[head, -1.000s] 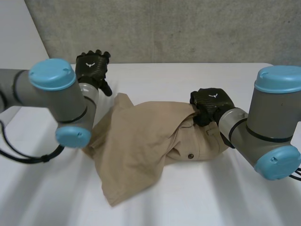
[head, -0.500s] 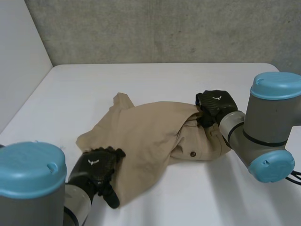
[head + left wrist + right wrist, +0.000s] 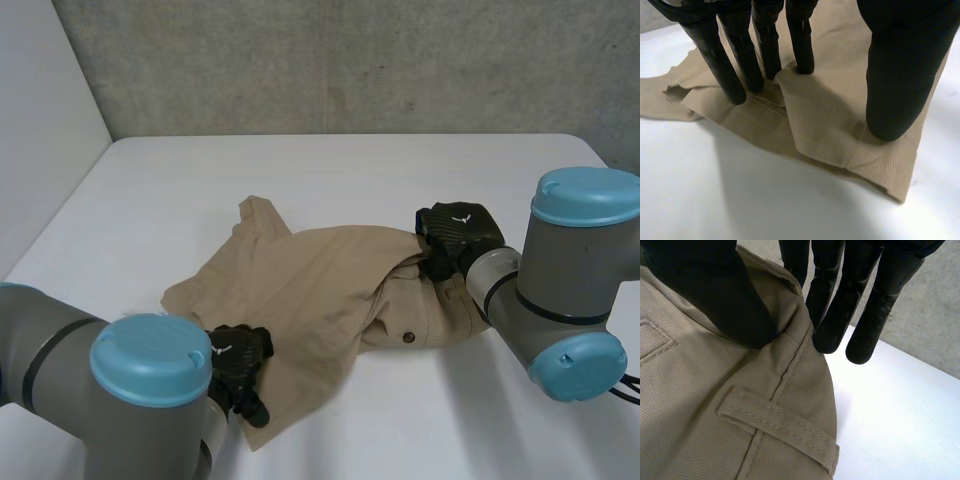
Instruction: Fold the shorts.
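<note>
Tan shorts [image 3: 310, 290] lie crumpled in the middle of the white table [image 3: 400, 170], one leg folded across the other. My left hand [image 3: 238, 362] rests on the near leg hem; in the left wrist view its straight fingers [image 3: 725, 75] and thumb [image 3: 895, 90] press their tips down on the cloth [image 3: 825, 130], a raised flap between them. My right hand [image 3: 457, 232] holds the waistband at the shorts' right end. There the thumb [image 3: 710, 295] lies over the waistband [image 3: 715, 405] and the fingers [image 3: 840, 315] reach behind its edge, pinching it beside a belt loop [image 3: 780, 427].
A grey concrete wall [image 3: 350, 60] runs behind the table and a pale panel [image 3: 40, 150] stands along its left side. Bare table top spreads on all sides of the shorts. A dark button [image 3: 407, 337] shows on the shorts' front.
My left arm has swung from the table's far left down to the near hem, and its hand now presses on the cloth. The right hand has kept its hold.
</note>
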You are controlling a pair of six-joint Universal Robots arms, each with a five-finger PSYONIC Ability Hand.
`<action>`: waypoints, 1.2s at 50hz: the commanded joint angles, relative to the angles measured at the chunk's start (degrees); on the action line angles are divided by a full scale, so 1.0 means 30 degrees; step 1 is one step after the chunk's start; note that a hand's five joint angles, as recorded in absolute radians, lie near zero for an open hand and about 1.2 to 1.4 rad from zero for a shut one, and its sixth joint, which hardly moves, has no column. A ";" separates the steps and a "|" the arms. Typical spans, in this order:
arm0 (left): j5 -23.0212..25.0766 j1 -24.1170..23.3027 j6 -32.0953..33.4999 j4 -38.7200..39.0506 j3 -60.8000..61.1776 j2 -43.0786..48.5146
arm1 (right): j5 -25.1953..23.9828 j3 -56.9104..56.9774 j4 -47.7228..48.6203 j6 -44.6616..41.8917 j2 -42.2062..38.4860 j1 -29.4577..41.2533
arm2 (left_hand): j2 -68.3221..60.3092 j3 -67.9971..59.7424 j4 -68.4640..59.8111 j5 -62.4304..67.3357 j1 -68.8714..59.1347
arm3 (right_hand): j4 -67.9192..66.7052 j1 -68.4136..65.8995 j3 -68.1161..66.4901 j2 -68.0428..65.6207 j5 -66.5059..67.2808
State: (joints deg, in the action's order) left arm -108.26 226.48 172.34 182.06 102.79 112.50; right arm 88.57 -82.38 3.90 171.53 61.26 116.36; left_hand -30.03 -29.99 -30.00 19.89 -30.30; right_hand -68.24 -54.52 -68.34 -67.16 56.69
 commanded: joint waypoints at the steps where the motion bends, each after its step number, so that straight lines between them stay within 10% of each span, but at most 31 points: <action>1: -0.0330 -0.0054 0.0034 -0.0013 0.0219 0.0235 | 0.0009 0.0039 0.0020 -0.0020 0.0001 -0.0028 | -0.2752 -0.2766 -0.2763 0.2800 -0.2662 | -0.3920 -0.8493 -0.3886 -0.4280 0.4436; 8: -0.0622 -0.0318 0.0005 0.0221 0.0219 -0.1077 | 0.0009 0.0010 0.0049 -0.0020 0.0060 -0.0116 | -1.6651 -1.6665 -1.6662 1.6700 -1.6561 | -0.3920 -0.8493 -0.3886 -0.4280 0.4436; 18: -0.0711 -0.0085 0.0326 0.1042 0.0307 -0.3573 | -0.0225 -0.0019 -0.0477 -0.1041 0.0908 -0.0262 | -1.6657 -1.6670 -1.6667 1.6705 -1.6567 | -0.3920 -0.8493 -0.3886 -0.4280 0.4436; 30: 0.0982 0.3426 0.7291 0.1275 -0.1913 -0.3604 | -0.0225 0.0620 -0.6542 -1.1733 0.2462 -0.0146 | -1.6657 -1.6670 -1.6667 1.6705 -1.6567 | -0.3920 -0.8493 -0.3886 -0.4280 0.4436; 38: 0.2453 0.5511 0.8852 0.2242 -0.8763 -0.0500 | -0.0254 0.4371 -0.2009 -1.1124 0.1350 0.0001 | -1.6657 -1.6670 -1.6667 1.6705 -1.6567 | -0.3920 -0.8493 -0.3886 -0.4280 0.4436; 48: 0.2278 0.6244 0.8970 0.6866 -1.7884 0.0119 | -0.0254 0.5811 1.1175 -1.1035 0.2725 0.0147 | -1.6657 -1.6670 -1.6667 1.6705 -1.6567 | -0.3920 -0.8493 -0.3886 -0.4280 0.4436; 60: 0.2511 0.6157 0.8970 0.9655 -1.3206 -0.2049 | 0.0242 0.5109 0.7789 -1.1123 0.2843 0.0177 | -1.6657 -1.6670 -1.6667 1.6705 -1.6567 | -0.3920 -0.8493 -0.3886 -0.4280 0.4436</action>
State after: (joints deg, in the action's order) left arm -101.57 245.33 199.25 209.89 51.11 108.64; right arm 88.13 -65.25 37.72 138.41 70.06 116.91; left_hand -68.68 -68.23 -68.75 57.13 -64.74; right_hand -68.33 -54.53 -68.44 -67.44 56.73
